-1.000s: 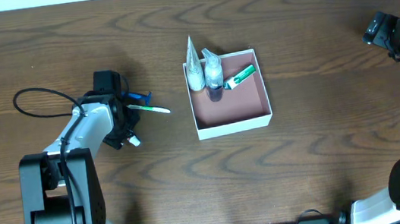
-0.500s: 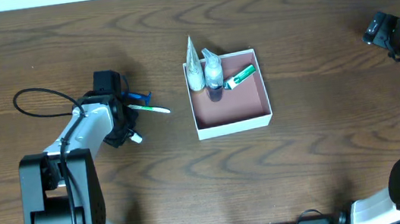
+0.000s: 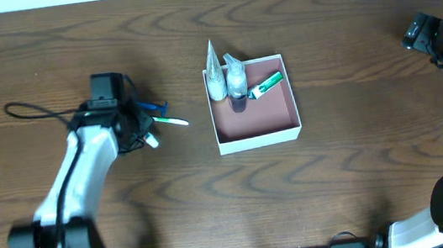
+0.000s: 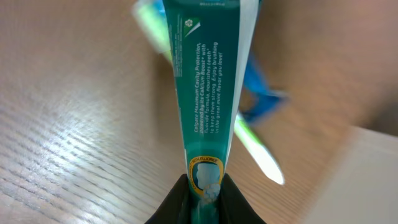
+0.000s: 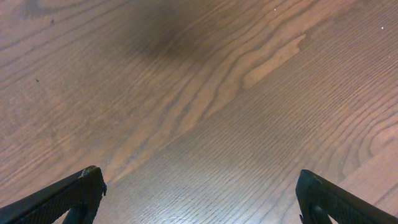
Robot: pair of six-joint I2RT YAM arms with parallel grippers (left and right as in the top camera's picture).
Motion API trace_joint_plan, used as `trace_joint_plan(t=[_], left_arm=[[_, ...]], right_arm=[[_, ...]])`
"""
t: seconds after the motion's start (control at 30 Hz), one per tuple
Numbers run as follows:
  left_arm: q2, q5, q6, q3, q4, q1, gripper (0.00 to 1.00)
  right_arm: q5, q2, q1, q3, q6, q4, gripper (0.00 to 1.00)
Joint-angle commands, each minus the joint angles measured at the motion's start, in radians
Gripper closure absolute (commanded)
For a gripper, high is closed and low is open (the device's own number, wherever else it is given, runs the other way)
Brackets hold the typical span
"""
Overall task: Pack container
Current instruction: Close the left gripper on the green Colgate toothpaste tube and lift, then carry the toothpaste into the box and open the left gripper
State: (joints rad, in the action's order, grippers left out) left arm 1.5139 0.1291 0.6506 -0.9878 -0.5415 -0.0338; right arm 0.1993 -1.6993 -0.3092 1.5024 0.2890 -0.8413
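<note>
Raised since a second ago, the left pincer (image 4: 205,186) now pinches a teal tube (image 4: 211,93) by its end, a toothbrush (image 3: 172,121) just beside. Mid-worktop (image 3: 340,194), the container (image 3: 262,140) holds three toiletries (image 3: 236,80) at its far wall: partly packed, with tube and toothbrush left. The right pincer (image 5: 199,177) idles, spread.

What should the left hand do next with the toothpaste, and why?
Probably lift the toothpaste tube higher and carry it toward the container. The left gripper is shut on the tube's end, and the container has bare floor to take it.
</note>
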Motion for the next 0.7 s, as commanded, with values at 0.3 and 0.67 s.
trace_joint_plan(t=[0.3, 0.67], left_arm=[[-0.385, 0.062, -0.112, -0.027, 0.045, -0.104, 0.86], [-0.284, 0.061, -0.294, -0.027, 0.373, -0.367, 0.86]], right_arm=[[0.01, 0.003, -0.003, 0.006, 0.018, -0.001, 0.01], [0.01, 0.003, -0.003, 0.006, 0.018, -0.001, 0.01]])
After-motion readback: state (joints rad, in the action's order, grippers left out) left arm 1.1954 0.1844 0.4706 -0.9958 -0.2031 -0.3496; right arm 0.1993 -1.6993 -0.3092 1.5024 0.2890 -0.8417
